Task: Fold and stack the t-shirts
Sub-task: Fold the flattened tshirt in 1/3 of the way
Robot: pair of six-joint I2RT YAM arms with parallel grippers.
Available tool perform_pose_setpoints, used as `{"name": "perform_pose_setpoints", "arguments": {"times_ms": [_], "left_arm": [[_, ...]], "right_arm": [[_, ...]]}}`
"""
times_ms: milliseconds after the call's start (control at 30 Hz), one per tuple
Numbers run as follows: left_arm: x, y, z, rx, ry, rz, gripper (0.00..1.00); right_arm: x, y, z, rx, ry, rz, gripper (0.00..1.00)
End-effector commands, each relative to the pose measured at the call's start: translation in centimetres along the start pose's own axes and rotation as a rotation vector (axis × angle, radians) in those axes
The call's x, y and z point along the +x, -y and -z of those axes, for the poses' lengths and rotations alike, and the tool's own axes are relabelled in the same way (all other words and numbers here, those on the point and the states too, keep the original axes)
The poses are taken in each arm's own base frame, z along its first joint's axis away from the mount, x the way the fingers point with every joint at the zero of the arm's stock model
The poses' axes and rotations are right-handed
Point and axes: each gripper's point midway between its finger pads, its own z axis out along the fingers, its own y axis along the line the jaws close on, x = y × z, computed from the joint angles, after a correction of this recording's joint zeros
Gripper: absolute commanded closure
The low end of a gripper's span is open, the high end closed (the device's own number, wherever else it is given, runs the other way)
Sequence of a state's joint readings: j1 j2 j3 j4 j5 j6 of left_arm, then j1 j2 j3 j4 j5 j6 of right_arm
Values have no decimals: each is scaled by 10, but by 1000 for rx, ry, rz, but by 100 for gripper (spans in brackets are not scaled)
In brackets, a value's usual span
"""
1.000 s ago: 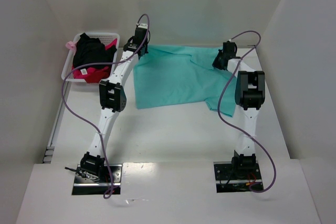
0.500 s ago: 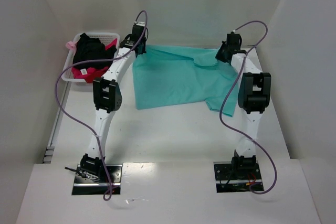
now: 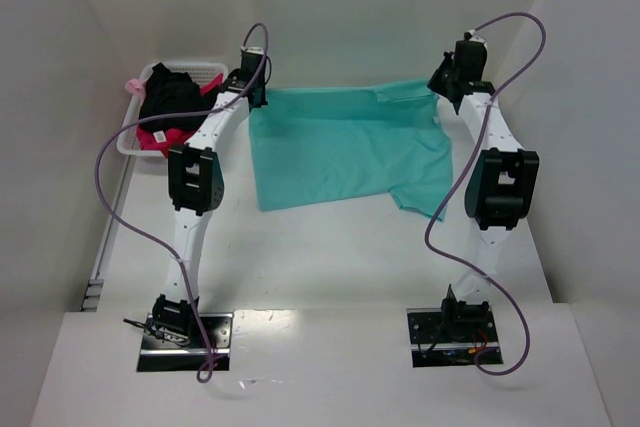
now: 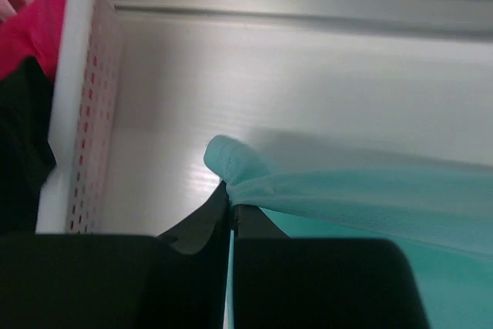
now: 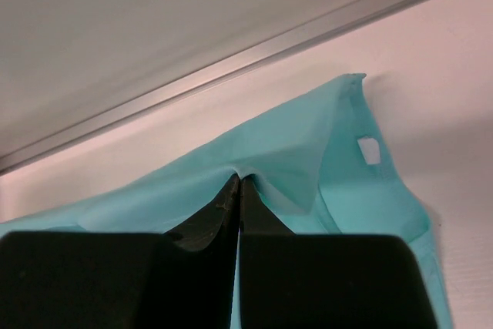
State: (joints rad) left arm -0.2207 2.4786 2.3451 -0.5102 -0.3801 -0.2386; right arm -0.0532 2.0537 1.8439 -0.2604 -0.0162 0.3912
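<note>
tension across teal cloth: the left gripper (image 4: 229, 206) and right gripper (image 5: 237, 184), each clamped tight on the far edge of the teal t-shirt (image 3: 345, 152), have swung outward – the shirt now spreads flat between them, seemingly ready for its first fold.

White arms (image 3: 188, 247), black joints (image 3: 190, 179), purple cables (image 3: 99, 165).

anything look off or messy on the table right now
Nothing spilled or damaged. The teal t-shirt lies askew: its near right corner juts past the rest of the hem, while the left claw and right claw pinch its far edge. A black shirt and pink shirt sit crumpled in the basket.
</note>
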Motion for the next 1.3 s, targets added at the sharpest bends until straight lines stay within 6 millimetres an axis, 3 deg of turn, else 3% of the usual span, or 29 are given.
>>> {"name": "perform_pose_setpoints", "arguments": {"times_ms": [0,167,200,267,300,367,467,700,833,867,900,933,967,1000,1033,1067,1100,1267], "left_arm": [[-29,-8,-8,-21,77,68,100],[-53,-3,-10,-1,138,70,100],[-52,-8,-18,-9,141,77,100],[-73,-14,-11,2,191,101,100],[-70,-12,-15,11,187,99,100],[-71,-15,-16,16,185,112,100],[-57,-17,-24,-3,152,80,100],[-21,-2,-31,27,50,17,100],[-2,9,-23,49,-7,-24,100],[2,15,-19,66,-20,-33,100],[-7,13,-11,69,2,-37,100],[9,19,-12,74,-31,-56,100],[11,18,-10,74,-35,-71,100],[1,18,-1,86,-9,-62,100],[5,24,3,96,-12,-83,100],[23,22,0,90,-50,-96,100],[17,20,6,93,-34,-91,100],[45,8,14,64,-82,-109,100]], "right_arm": [[-24,-6,8,-10,47,15,100],[-33,-3,7,-8,64,21,100],[-30,4,5,7,50,17,100],[-31,5,-1,-15,40,-2,100],[-35,14,-1,-3,46,-9,100],[-35,12,-3,-12,44,-9,100],[-41,10,-3,-16,53,1,100],[-20,15,-15,-27,10,8,100],[-6,22,-20,-14,-21,6,100],[-3,20,-17,-24,-30,5,100],[1,23,-18,-20,-39,14,100],[3,23,-12,-19,-42,13,100],[4,24,-10,-17,-46,25,100],[4,24,-7,-19,-42,26,100],[7,24,-2,-18,-44,26,100],[8,25,0,-17,-46,25,100],[15,26,0,-20,-63,24,100],[35,34,14,-4,-104,20,100]]}}
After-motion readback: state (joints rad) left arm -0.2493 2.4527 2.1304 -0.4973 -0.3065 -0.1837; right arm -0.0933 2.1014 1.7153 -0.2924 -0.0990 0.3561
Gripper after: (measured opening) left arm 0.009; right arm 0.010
